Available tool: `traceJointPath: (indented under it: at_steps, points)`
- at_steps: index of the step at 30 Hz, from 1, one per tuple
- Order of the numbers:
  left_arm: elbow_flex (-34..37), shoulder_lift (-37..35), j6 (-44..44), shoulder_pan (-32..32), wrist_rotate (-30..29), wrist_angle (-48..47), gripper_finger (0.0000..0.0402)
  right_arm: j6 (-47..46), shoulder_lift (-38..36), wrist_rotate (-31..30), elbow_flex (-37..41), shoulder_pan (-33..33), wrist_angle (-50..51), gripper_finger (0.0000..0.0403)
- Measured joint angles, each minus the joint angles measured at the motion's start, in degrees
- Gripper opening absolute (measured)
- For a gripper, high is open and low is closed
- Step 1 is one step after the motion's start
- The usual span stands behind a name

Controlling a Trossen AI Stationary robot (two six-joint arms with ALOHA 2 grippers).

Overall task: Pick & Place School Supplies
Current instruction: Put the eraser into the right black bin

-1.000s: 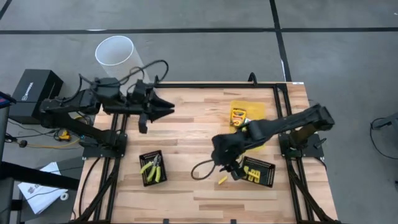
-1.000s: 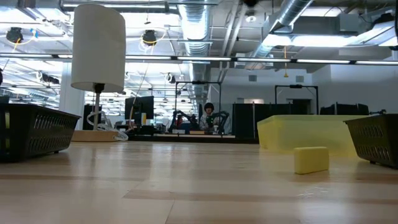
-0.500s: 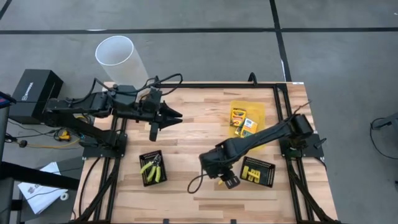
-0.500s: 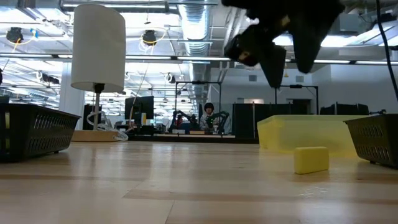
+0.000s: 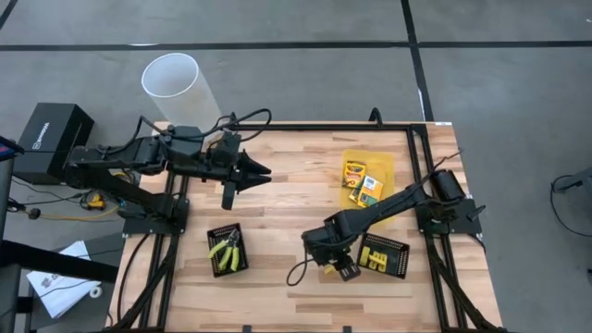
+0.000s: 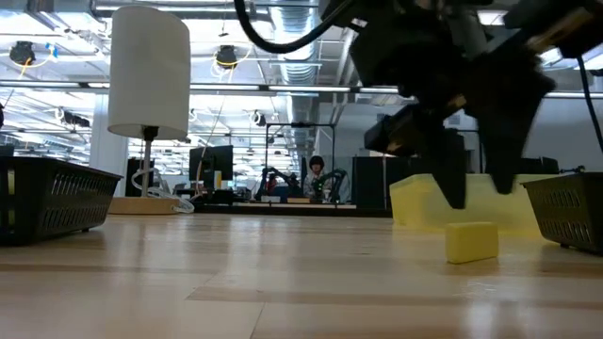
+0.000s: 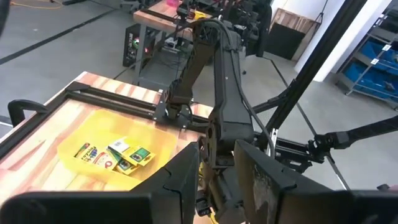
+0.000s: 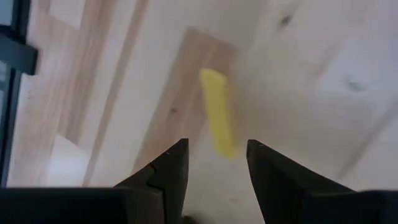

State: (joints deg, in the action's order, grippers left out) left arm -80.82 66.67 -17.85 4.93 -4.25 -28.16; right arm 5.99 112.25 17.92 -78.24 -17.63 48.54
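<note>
One short yellow stick (image 8: 217, 113) lies flat on the wood near the table's near edge; in the low view the stick (image 6: 471, 241) lies beside the right mesh tray. My right gripper (image 8: 214, 155) is open and points down over it, not touching; in the low view my right gripper (image 6: 480, 196) hangs just above it. Printed boxes (image 5: 361, 179) lie in the yellow tray (image 5: 381, 159). The plier tool (image 5: 225, 248) lies in the left black tray, more sticks (image 5: 377, 257) in the right one. My left gripper (image 5: 252, 171) waits open at far left.
The right black mesh tray (image 5: 398, 265) stands close beside my right gripper (image 5: 339, 268); the left tray (image 5: 215, 264) is at the near left. A cable loop (image 5: 296, 274) hangs by the right wrist. A white cylinder (image 5: 171, 79) stands beyond the far-left corner. Bare wood fills the middle.
My right gripper has swung toward the near edge and come down over the lone yellow stick, entering the low view from above and still moving with its fingers just above the stick. My left gripper moved a little toward the table's right, then held still. The stick has not moved.
</note>
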Motion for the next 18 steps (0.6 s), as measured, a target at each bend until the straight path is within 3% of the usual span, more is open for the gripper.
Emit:
traceJointPath:
  at_steps: [18]
  points:
    - [0.0, 0.0, -0.4, 0.0, 0.0, 0.0, 0.0099, -2.6, 0.0, 0.3, 0.6, -1.5, -6.1, 0.0156]
